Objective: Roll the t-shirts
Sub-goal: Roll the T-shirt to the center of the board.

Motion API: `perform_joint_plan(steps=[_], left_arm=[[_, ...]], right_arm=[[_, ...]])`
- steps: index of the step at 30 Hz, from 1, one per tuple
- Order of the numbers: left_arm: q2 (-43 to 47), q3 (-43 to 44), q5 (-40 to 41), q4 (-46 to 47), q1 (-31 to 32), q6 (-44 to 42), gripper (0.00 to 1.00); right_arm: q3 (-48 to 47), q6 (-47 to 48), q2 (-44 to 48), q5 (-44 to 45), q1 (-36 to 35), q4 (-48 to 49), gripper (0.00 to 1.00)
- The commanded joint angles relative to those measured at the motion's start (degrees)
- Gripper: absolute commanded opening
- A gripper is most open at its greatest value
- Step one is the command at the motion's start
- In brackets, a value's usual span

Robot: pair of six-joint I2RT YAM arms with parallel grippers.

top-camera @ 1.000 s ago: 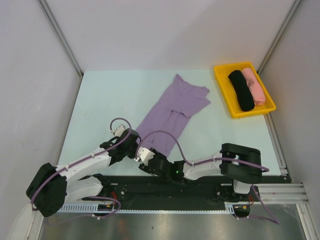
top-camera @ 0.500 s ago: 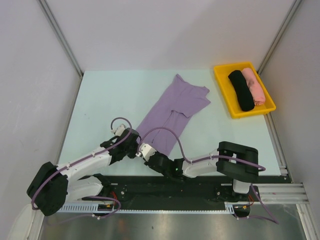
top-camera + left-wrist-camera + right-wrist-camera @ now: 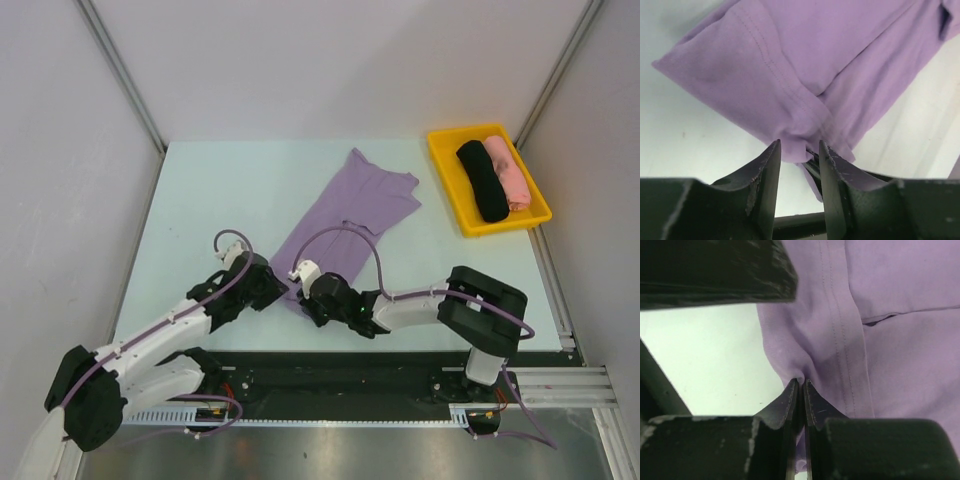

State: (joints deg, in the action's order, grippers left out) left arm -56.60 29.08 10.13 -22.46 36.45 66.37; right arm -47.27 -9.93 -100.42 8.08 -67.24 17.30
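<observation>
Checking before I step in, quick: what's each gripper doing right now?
Left gripper: open, lavender t-shirt hem at its tips.
Right gripper: closed, pinching that shirt's edge.

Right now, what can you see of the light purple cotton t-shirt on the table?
The light purple cotton t-shirt looks soft and thin, with stitched hems. Folded lengthwise into a long strip, it lies diagonally on the pale table. The right gripper is shut on a pinch of cloth at its near end; the left gripper stands open, jaws at the hem beside it. None of it is rolled yet.
</observation>
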Motion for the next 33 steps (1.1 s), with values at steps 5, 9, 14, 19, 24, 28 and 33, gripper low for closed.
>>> perform_joint_plan(steps=[5,9,14,19,24,28,33], left_arm=[[8.7,0.4,2.5,-2.9,-0.4,-3.2,0.22],[10.5,-2.5,1.3,-1.0,-0.3,-2.8,0.11],[7.9,-4.6,0.4,3.7,-0.2,-2.8,0.08],[4.0,-3.9,0.9,7.5,-0.2,-3.3,0.08],[0.4,-3.0,1.8,10.2,-0.3,-3.4,0.08],[-2.4,-2.5,2.1,12.0,-0.6,-3.5,0.09],[-4.7,-2.0,1.7,13.9,-2.2,-4.3,0.10]], right_arm=[[-1.2,-8.4,2.2,-18.1,9.0,-2.3,0.10],[-1.2,-12.0,1.6,-23.1,12.3,-2.2,0.10],[-1.2,-14.5,1.1,-28.1,15.2,-2.0,0.10],[-1.2,-16.0,0.3,-29.9,17.1,-2.5,0.10],[-1.2,-16.2,-0.2,-30.6,17.5,-3.1,0.10],[-1.2,-16.6,-0.6,-30.7,17.8,-3.1,0.10],[-1.3,-16.7,-0.8,-30.5,18.2,-3.7,0.11]])
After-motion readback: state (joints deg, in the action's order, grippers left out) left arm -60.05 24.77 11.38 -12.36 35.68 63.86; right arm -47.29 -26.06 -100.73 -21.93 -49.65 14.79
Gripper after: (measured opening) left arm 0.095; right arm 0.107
